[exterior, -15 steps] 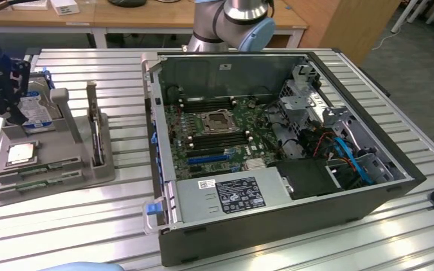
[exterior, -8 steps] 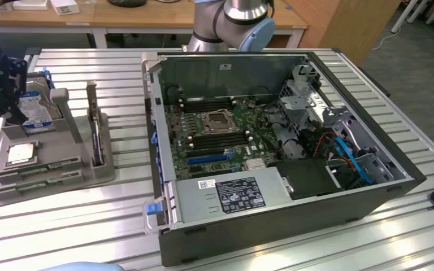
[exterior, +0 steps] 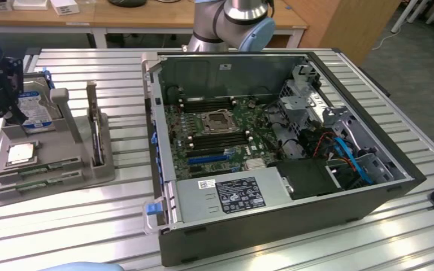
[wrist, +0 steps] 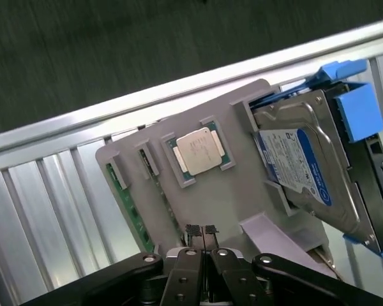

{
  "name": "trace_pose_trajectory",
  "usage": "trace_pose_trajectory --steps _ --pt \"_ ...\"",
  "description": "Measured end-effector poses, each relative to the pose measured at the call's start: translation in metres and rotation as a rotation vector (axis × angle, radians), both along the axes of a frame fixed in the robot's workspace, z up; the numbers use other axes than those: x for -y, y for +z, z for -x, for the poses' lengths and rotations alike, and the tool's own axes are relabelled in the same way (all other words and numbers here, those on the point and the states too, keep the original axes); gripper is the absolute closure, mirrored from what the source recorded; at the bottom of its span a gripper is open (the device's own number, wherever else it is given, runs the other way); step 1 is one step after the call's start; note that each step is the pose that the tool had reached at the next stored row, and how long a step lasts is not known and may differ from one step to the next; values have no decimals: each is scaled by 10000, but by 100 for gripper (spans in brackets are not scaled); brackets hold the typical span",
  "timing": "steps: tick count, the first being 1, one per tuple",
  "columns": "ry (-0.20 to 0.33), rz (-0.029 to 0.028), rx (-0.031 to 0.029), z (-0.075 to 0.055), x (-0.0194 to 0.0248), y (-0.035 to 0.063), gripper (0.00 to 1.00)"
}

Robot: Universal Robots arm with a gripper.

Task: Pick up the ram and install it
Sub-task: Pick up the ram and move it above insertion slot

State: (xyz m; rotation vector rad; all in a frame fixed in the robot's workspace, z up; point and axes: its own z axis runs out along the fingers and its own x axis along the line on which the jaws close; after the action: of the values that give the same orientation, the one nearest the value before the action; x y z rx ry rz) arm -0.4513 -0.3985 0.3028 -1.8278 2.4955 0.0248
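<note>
Above gray holder (wrist: pixel 217 197) | jaws closed, empty | 2 ram sticks (exterior: pixel 49 167) (standing on edge), 1 CPU (wrist: pixel 199 148), 1 hard drive (wrist: pixel 300 166)

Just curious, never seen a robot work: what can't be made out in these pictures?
- Long green circuit-board ram sticks, wrist view: seen edge-on, mostly sunk in the grey plastic holder.
- Silver hard drive with blue-and-white label, wrist view: label print too small to read.
- Black gripper, shut, wrist view: body cut off by the picture edge.

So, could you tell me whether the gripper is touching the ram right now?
Apart. The wrist view shows the shut gripper with bare grey holder between its tips and the ram, which sits in its slot.
</note>
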Motion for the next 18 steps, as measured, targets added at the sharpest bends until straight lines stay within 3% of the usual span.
trace_pose_trajectory --steps 18 --pt "3000 0 1 0 0 -7 90"
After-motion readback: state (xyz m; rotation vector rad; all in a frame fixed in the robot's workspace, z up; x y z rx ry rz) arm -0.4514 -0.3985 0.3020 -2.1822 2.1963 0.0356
